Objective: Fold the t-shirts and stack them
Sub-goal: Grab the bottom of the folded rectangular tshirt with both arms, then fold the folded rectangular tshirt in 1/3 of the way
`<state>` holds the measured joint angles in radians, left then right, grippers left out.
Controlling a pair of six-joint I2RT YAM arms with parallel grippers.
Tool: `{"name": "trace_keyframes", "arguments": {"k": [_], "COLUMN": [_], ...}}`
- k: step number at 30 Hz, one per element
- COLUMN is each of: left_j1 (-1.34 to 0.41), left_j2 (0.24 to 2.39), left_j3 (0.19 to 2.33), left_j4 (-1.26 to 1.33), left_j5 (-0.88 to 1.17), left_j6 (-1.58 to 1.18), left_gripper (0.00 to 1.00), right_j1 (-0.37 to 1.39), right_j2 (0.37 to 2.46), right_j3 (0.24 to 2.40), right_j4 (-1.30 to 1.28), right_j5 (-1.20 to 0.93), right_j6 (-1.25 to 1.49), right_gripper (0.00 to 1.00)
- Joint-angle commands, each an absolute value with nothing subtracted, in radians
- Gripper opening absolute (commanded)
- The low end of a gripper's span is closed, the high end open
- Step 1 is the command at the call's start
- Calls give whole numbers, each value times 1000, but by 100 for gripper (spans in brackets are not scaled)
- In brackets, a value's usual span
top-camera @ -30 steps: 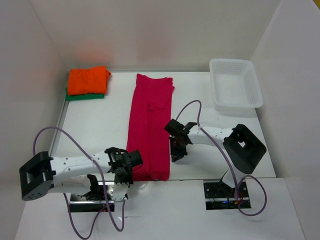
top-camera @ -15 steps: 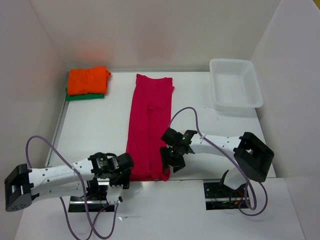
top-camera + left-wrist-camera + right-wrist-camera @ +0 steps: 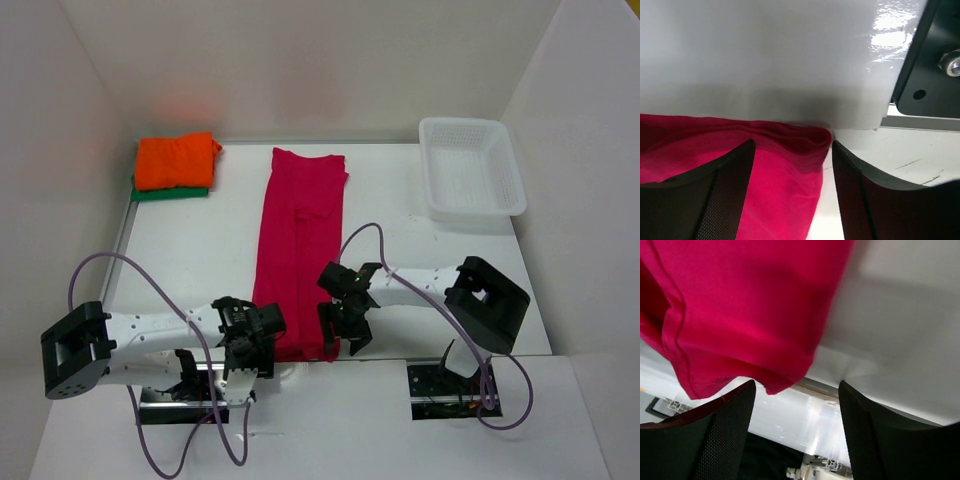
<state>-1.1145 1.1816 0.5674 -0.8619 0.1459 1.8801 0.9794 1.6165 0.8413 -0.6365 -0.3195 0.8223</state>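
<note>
As each gapes, left pincer (image 3: 791, 150) and right pincer (image 3: 796, 390) straddle magenta t-shirt (image 3: 300, 240).

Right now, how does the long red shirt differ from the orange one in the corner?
The magenta-red t-shirt is folded only lengthwise, a long strip running down the middle of the table; the orange t-shirt is a compact folded block in the far left corner. The magenta-red t-shirt lies directly on the table; the orange t-shirt rests on a green t-shirt. Both are plain, unprinted cloth.
</note>
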Motion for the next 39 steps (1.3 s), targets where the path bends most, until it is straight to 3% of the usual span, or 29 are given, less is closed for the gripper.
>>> {"name": "trace_keyframes", "arguments": {"k": [1, 3, 7, 13, 16, 21, 26, 39], "left_j1": [-1118, -1118, -1118, -1118, -1118, -1118, -1085, -602], "left_j2": [1212, 1212, 1190, 1181, 1157, 1106, 1060, 1069], "left_j3": [607, 607, 607, 598, 589, 580, 610, 810], "left_j4": [-887, -887, -868, -836, -818, -775, -698, -660], "left_j5": [213, 213, 222, 222, 222, 222, 170, 265], "left_j6": [1864, 1841, 1821, 1694, 1640, 1544, 1373, 1201], "left_gripper": [70, 64, 45, 25, 16, 7, 4, 3], "right_j1": [1000, 1000, 1000, 1000, 1000, 1000, 1000, 798], "right_j2": [1641, 1641, 1692, 1727, 1727, 1715, 1665, 1586], "right_j3": [850, 850, 877, 923, 933, 933, 962, 1178], "right_j4": [-634, -621, -621, -621, -621, -621, -679, -831], "right_j5": [-310, -310, -310, -301, -301, -310, -310, -275], "right_j6": [815, 815, 795, 776, 776, 776, 741, 586], "right_gripper": [71, 68, 49, 46, 34, 0, 0, 0]}}
